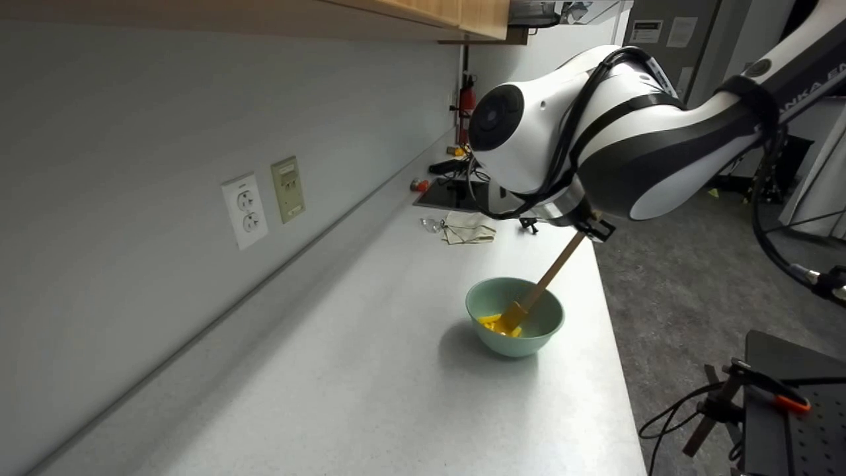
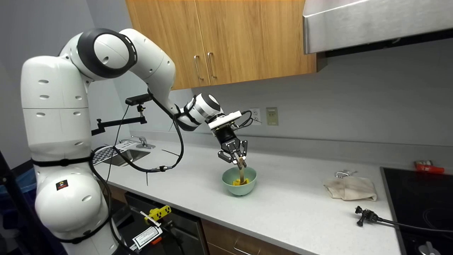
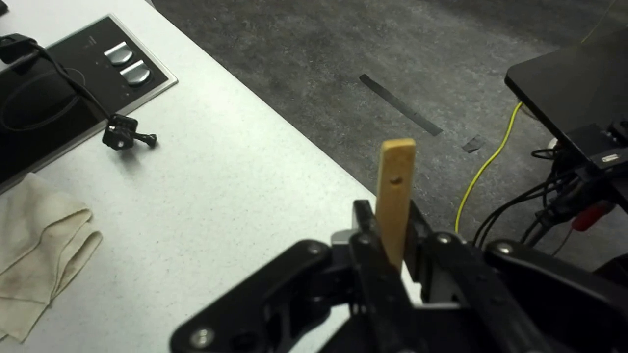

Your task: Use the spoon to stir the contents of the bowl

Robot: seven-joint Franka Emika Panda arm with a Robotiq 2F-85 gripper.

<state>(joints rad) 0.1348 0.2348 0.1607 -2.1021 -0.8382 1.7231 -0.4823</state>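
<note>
The pale mint-green bowl stands on the white counter in both exterior views. Yellow-orange contents lie at its bottom and also show in an exterior view. The tan wooden spoon leans down into the bowl, its head among the contents; its handle shows upright. My gripper is above the bowl, shut on the upper handle. In the wrist view the spoon's handle end stands between the two fingers of the gripper. The bowl is out of the wrist view.
A folded cloth lies on the counter near the black cooktop. A black clamp mount with a cable lies beside them. A wall runs along the counter's back, with wooden cabinets above. A sink is at the far end.
</note>
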